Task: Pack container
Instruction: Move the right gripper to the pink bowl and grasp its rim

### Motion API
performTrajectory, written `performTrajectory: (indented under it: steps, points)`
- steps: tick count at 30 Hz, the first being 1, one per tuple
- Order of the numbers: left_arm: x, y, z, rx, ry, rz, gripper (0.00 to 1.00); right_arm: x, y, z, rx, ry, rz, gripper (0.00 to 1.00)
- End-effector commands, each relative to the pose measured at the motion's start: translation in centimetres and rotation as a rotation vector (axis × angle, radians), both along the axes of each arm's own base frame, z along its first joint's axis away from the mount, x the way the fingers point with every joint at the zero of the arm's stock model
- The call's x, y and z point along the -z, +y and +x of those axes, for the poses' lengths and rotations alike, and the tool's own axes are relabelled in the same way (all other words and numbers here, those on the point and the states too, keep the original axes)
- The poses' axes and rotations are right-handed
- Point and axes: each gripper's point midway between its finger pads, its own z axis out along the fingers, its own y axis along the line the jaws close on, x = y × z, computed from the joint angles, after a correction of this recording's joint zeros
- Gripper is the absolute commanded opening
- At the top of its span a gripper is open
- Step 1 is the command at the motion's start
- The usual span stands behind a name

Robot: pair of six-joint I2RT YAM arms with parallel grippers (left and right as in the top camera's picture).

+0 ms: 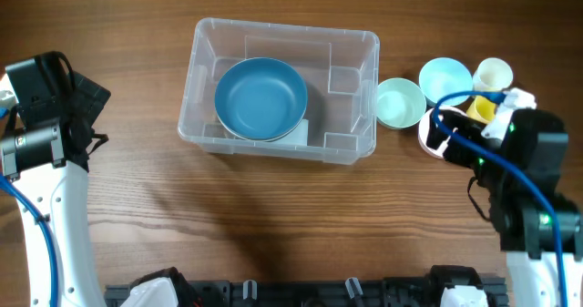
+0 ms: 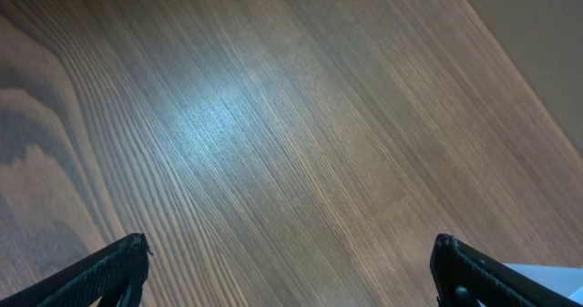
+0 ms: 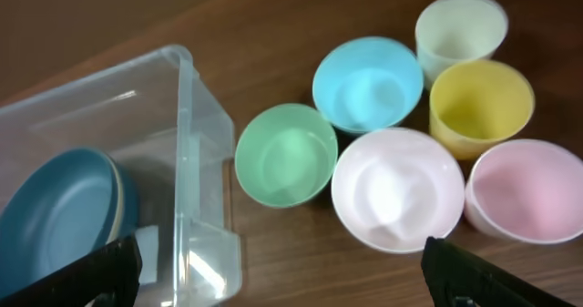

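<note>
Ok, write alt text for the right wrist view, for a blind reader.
Six pastel cups, green, light blue, cream, yellow, white, pink, cluster on the wooden table beside the clear container holding a dark blue bowl. The open right claw frames the bottom corners.

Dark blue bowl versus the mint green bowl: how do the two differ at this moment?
Place: the dark blue bowl lies inside the container, while the mint green bowl stands on the table just outside it. Size: the dark blue bowl is clearly wider and looks shallower; the mint green bowl is smaller and looks deeper. Colour: dark blue against pale green. Both are round, upright and empty.
</note>
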Motion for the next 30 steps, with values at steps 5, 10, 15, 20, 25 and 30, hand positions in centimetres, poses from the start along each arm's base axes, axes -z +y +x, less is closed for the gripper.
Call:
performTrajectory:
  steps: [5,10,15,20,25,30]
  points:
    - [-0.5,0.2,0.1,-0.004,-0.014,0.003,1.00,1.8,-1.5,-0.2,0.064,0.113,-0.048,0.89]
    - [-0.5,0.2,0.1,-0.004,-0.015,0.003,1.00,5.6,-6.3,-4.0,0.523,0.318,-0.052,0.77]
    - [-0.5,0.2,0.1,-0.004,-0.014,0.003,1.00,8.1,-6.2,-4.1,0.602,0.412,-0.009,0.63]
    - [-0.5,0.2,0.1,-0.004,-0.015,0.003,1.00,10.4,-6.2,-4.1,0.690,0.486,0.029,0.68]
    - [-0.5,0.2,0.1,-0.004,-0.014,0.003,1.00,13.4,-6.6,-3.9,0.727,0.506,0.046,0.90]
    - [-0.5,0.2,0.1,-0.004,-0.015,0.003,1.00,15.7,-6.7,-2.2,0.673,0.461,0.200,0.93]
